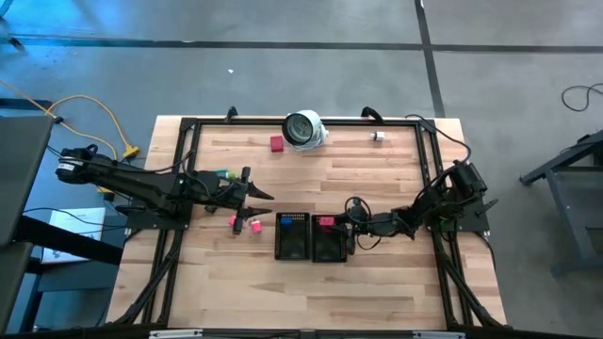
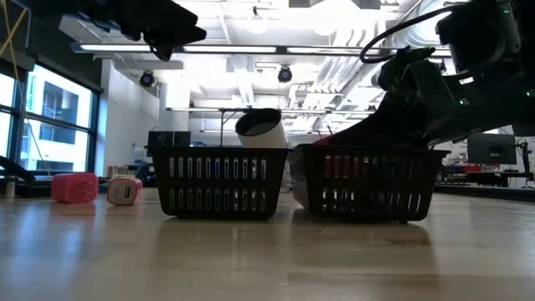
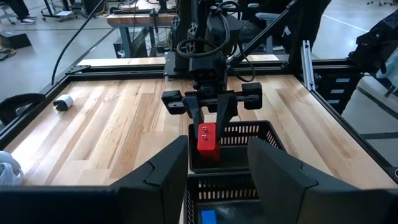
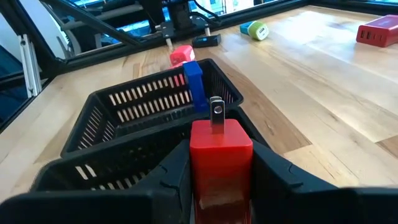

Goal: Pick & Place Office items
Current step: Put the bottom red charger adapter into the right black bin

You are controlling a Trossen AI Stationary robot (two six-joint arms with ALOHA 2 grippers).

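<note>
My right gripper (image 1: 335, 224) is shut on a red block-shaped office item (image 4: 220, 155) with metal prongs, over the far end of the right black mesh tray (image 1: 330, 250). A blue piece (image 1: 294, 223) lies in the left tray (image 1: 292, 243). Two pink pieces (image 1: 234, 222) (image 1: 254, 226) rest flat on the table left of the trays. A red piece (image 1: 276, 143) and a small white piece (image 1: 377, 137) lie near the far edge. A green-and-blue piece (image 1: 224, 174) lies by my left gripper (image 1: 254, 191), which hangs open above the table, left of the trays. My right gripper pinches the red item by its two side faces (image 4: 198, 163) between its two fingers. The fingers reach in nearly level from the table's right side. The item's pronged end (image 3: 204, 130) points away from the gripper toward the left tray. It sits about at the tray's rim (image 2: 334, 150); whether it touches the tray, I cannot tell.
A large round white-and-grey object (image 1: 304, 129) lies at the far middle of the table. A black frame (image 1: 188, 127) runs around the tabletop. Bare wood lies in front of the trays and to the right of the white piece.
</note>
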